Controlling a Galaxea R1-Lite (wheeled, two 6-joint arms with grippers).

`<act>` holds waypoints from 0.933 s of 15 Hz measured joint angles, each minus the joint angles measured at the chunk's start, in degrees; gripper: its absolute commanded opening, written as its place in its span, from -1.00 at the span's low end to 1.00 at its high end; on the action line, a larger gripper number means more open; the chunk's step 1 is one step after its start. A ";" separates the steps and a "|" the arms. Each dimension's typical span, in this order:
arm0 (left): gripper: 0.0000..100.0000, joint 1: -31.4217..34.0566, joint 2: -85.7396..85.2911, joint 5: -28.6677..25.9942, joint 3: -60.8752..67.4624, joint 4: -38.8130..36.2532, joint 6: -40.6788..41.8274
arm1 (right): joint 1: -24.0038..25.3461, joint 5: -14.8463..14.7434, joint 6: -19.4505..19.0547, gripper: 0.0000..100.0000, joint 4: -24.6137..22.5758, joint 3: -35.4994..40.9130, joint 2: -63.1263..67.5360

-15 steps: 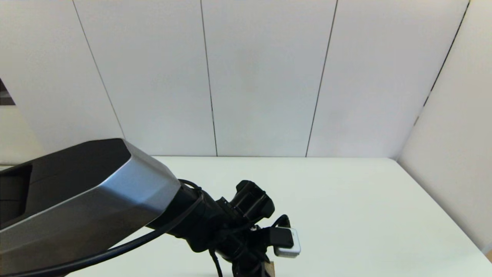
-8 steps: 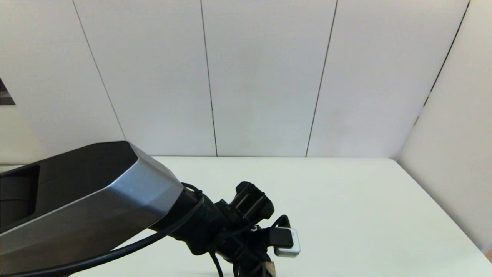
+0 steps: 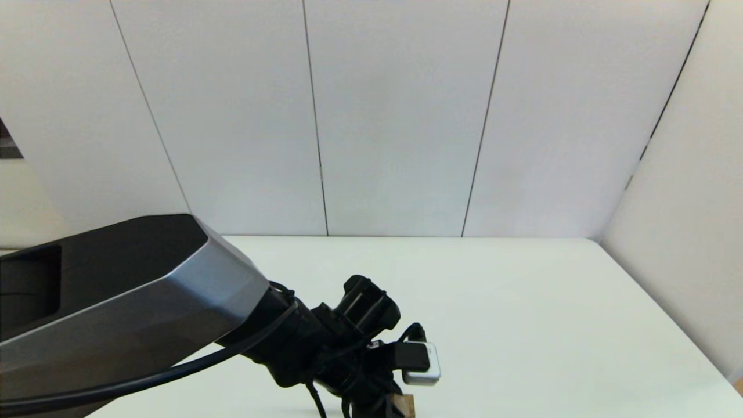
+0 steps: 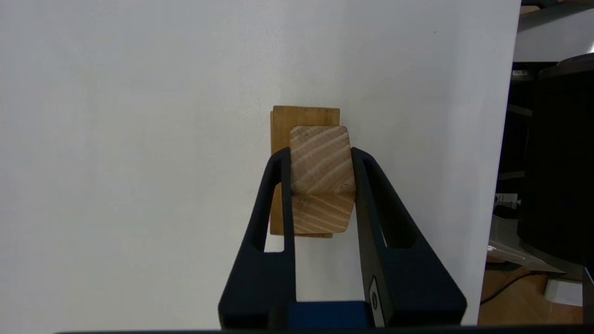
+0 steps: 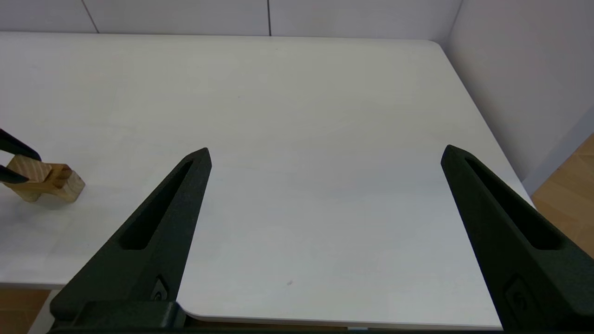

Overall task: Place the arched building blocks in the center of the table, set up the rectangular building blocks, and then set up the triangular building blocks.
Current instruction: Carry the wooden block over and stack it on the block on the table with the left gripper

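The left gripper [image 4: 320, 160] fingers [image 4: 278, 195] grasp the triangular building block [image 4: 320, 160] just above a flat-lying block [image 4: 280, 130]; the right gripper [image 5: 325, 153] fingers are spread over bare worktop [image 5: 325, 116].

I see a block [image 4: 320, 160] of pale wood with wavy grain lines, held in my left gripper [image 4: 320, 185]. Its fingers [image 4: 371, 222] look like matt black plastic. Under the block, the table [image 4: 139, 162] is smooth, white and a bit shiny.
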 measured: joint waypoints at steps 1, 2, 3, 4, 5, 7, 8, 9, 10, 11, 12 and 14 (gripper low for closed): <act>-1.00 0.07 -0.11 -0.02 0.02 -0.02 0.02 | 0.00 0.01 0.02 1.00 0.00 0.00 0.00; -1.00 0.11 -0.13 0.00 0.05 -0.07 0.00 | 0.00 0.00 0.02 1.00 0.00 0.00 0.00; -1.00 0.16 -0.13 0.00 0.05 -0.07 0.07 | 0.00 0.00 0.02 1.00 -0.01 0.00 0.00; -1.00 0.16 -0.13 0.00 0.05 -0.09 0.11 | 0.00 0.00 0.00 1.00 0.00 0.00 0.00; -1.00 0.18 -0.13 -0.06 0.05 -0.07 0.22 | 0.00 0.00 0.00 1.00 0.00 0.00 0.00; -1.00 0.18 -0.13 -0.17 -0.15 -0.09 0.22 | 0.00 0.00 0.02 1.00 -0.01 0.00 0.00; -1.00 0.18 -0.11 -0.24 -0.20 -0.09 0.24 | 0.00 0.00 0.02 1.00 -0.01 0.00 0.00; -1.00 0.18 0.00 -0.28 -0.21 -0.16 0.29 | 0.00 0.00 0.00 1.00 0.00 0.00 0.00; -1.00 0.18 0.11 -0.28 -0.30 -0.18 0.33 | 0.00 0.00 0.00 1.00 -0.01 0.00 0.00; -1.00 0.18 0.37 -0.28 -0.39 -0.38 0.30 | 0.00 0.00 0.00 1.00 0.00 0.00 0.00; -1.00 0.18 0.72 -0.35 -0.41 -1.16 0.33 | 0.00 0.00 0.02 1.00 0.00 0.00 0.00; -1.00 0.18 1.27 -0.39 -0.48 -2.34 0.33 | 0.00 0.00 -0.02 1.00 0.00 0.00 0.00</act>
